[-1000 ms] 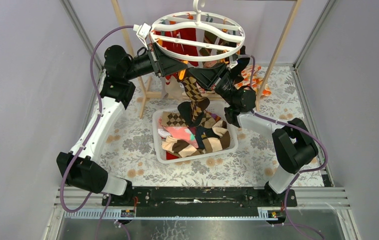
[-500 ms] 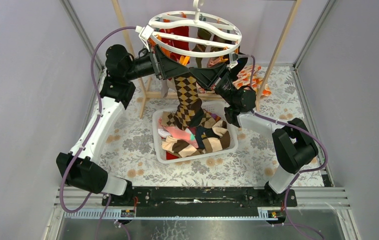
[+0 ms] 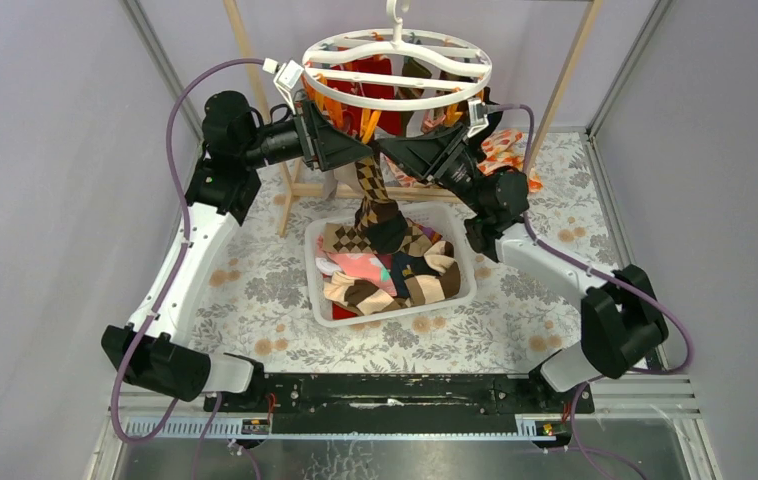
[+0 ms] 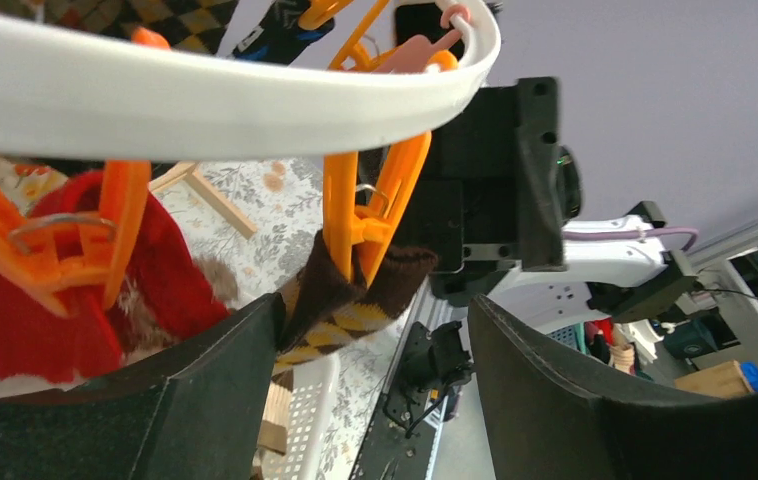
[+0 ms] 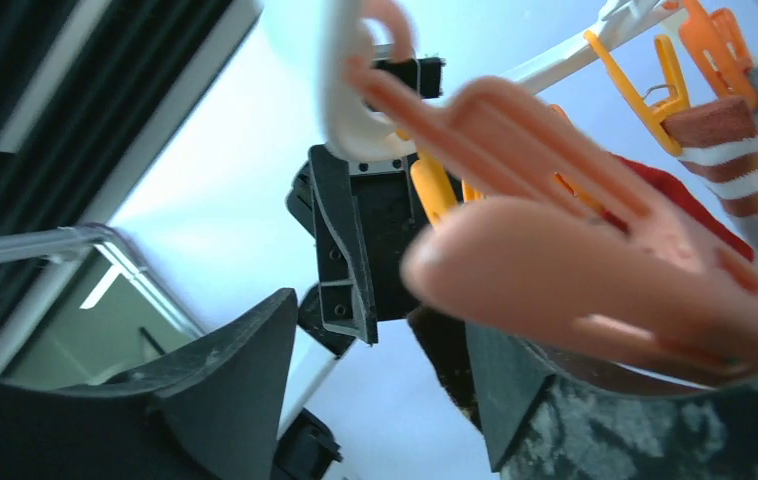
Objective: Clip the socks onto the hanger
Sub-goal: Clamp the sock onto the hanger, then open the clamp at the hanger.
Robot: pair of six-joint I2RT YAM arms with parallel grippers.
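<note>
At the upper middle of the top view, the left pincer [image 3: 352, 150] is spread wide under the white hanger [image 3: 415, 71]. Between its fingers, an orange clip [image 4: 360, 215] bites the brown checked sock [image 3: 372, 192], whose toe hangs over the white basket [image 3: 312, 270] of other socks [image 3: 365, 268]. Just to the right, the right pincer [image 3: 407, 155] is wide too, a blurry pink clip [image 5: 555, 270] close by.

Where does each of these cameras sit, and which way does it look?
Top external: above and behind, looking down on the round white plastic hanger, left arm and right arm.
Left wrist: on its arm, looking across at an orange clip biting the brown-and-tan argyle sock; own black claw fingers flank it.
Right wrist: looking up past a blurred pale clip; own fingers below.
All share the hanger.
</note>
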